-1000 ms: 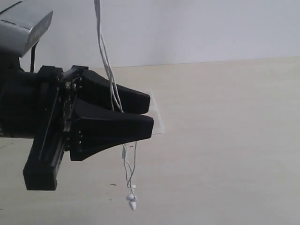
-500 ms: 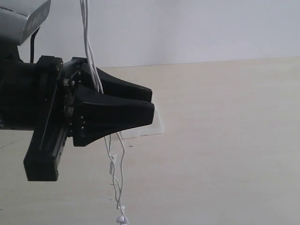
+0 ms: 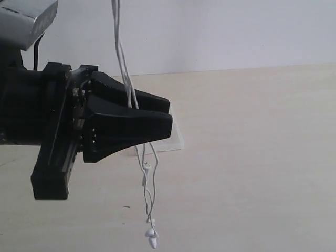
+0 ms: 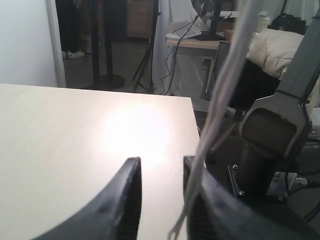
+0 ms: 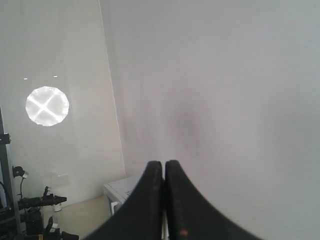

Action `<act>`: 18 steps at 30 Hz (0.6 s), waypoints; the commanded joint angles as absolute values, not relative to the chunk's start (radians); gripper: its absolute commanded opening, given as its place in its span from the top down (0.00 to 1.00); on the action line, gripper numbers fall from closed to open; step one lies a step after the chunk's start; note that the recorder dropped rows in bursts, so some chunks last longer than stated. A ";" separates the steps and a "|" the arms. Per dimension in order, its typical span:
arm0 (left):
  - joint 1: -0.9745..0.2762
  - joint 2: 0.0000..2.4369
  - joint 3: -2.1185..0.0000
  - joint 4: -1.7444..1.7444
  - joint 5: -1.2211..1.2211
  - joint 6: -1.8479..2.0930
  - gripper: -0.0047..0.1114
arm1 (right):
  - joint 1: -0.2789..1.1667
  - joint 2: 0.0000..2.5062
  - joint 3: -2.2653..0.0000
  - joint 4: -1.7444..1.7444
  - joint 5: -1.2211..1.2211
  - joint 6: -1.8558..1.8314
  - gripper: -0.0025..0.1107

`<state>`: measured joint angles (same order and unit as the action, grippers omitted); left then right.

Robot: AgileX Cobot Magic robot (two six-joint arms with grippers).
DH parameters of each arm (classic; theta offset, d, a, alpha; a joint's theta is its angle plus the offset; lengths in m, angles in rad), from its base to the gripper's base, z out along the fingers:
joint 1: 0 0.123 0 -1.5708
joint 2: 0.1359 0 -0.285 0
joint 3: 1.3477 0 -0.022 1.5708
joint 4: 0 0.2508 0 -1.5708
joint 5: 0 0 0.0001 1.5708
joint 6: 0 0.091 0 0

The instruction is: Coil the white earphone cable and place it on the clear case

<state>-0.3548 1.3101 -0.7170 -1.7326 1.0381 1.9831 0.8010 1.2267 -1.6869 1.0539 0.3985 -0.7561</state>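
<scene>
The white earphone cable [image 3: 122, 52] hangs down from above the exterior view as two strands. It crosses the fingers of my left gripper [image 3: 170, 118], and its inline remote [image 3: 145, 173] and earbuds [image 3: 152, 237] dangle just over the table. In the left wrist view my left gripper [image 4: 161, 161] stands open, with the cable [image 4: 227, 75] lying along one finger and not pinched. My right gripper [image 5: 164, 164] is shut and points at a wall, with a white sliver between its fingers. The clear case [image 3: 177, 136] lies flat on the table, mostly hidden behind the left fingers.
The light wooden table [image 3: 252, 157] runs back to a white wall. Its edge [image 4: 192, 115] shows in the left wrist view, and beyond it are the other arm's base [image 4: 270, 150], stands and furniture. A silver housing [image 3: 26, 21] sits above the left arm.
The left jaws have drawn closer together. The hanging cable swung left, then back right, and the earbuds now hang further right again.
</scene>
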 commanded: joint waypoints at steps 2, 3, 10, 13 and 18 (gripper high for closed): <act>-0.360 1.313 -0.725 -1.744 1.039 1.979 0.70 | 0.803 1.222 -1.694 1.048 0.390 -0.767 0.98; -0.360 1.313 -0.725 -1.744 1.039 1.979 0.71 | 0.803 1.222 -1.694 1.048 0.390 -0.767 0.98; -0.360 1.313 -0.725 -1.744 1.031 1.981 0.74 | 0.803 1.222 -1.694 1.048 0.390 -0.767 0.98; -0.360 1.313 -0.725 -1.744 1.020 1.981 0.86 | 0.803 1.222 -1.694 1.048 0.390 -0.767 0.98; -0.360 1.313 -0.725 -1.744 1.010 1.983 0.96 | 0.803 1.222 -1.694 1.048 0.390 -0.767 0.98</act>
